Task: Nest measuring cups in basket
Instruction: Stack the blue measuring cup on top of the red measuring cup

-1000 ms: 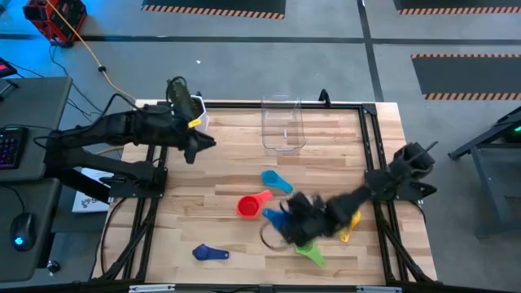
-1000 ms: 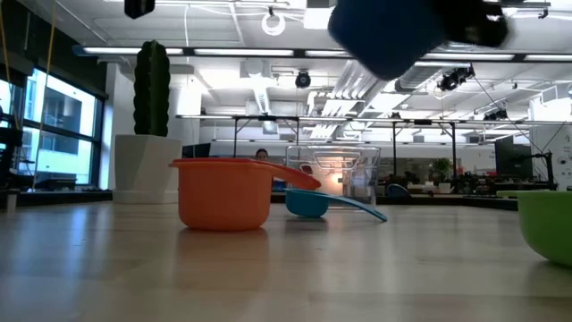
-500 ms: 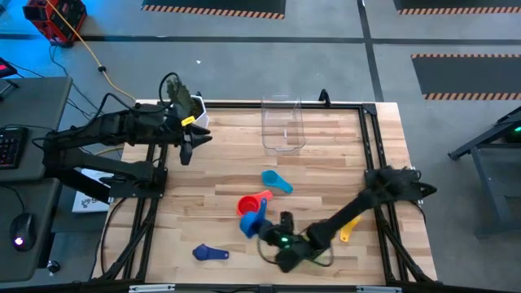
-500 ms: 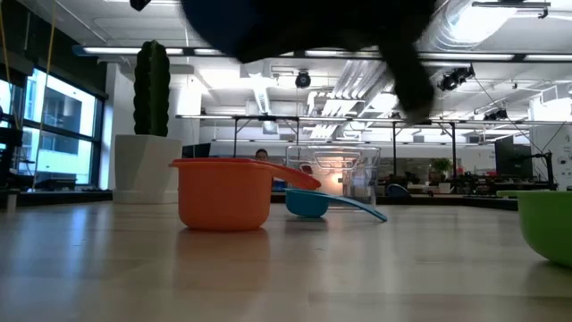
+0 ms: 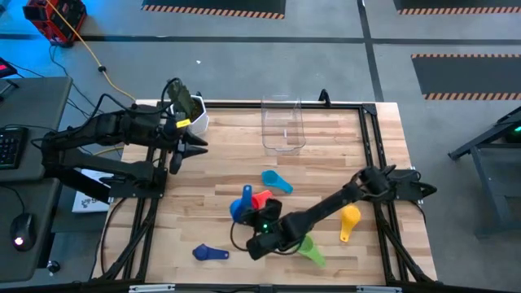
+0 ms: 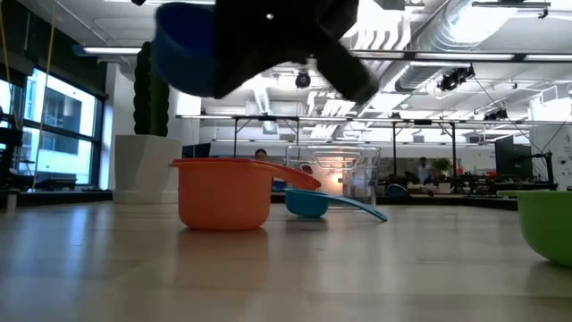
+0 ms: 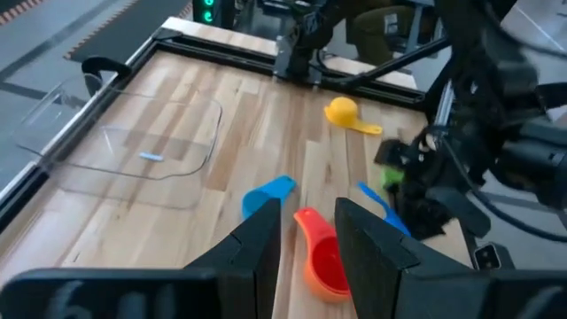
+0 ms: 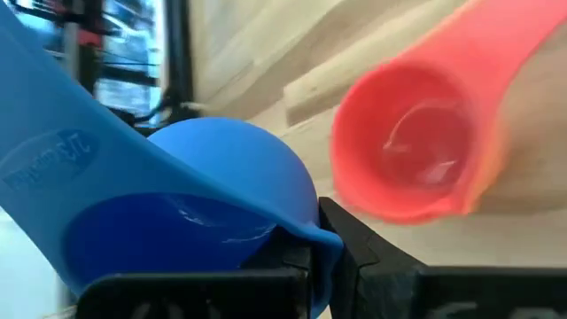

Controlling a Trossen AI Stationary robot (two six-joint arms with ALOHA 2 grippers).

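The basket [image 5: 282,126] sits at the far middle of the surface [image 5: 220,171], well apart from the cups. A potted cactus [image 5: 189,108] stands at the far left corner, with the left hand [image 5: 177,150] just in front of it. Near the middle, one cup [image 5: 276,181] lies behind another [image 5: 260,199]. The right hand [image 5: 252,232] holds a third cup [image 5: 241,205] just left of that one. Another cup [image 5: 348,220] lies to the right, one [image 5: 308,250] near the front edge, and one [image 5: 209,253] at the front left.

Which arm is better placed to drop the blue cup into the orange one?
Right. The right gripper already holds the blue cup just beside the orange cup. The left gripper hangs empty near the table's far-left corner.
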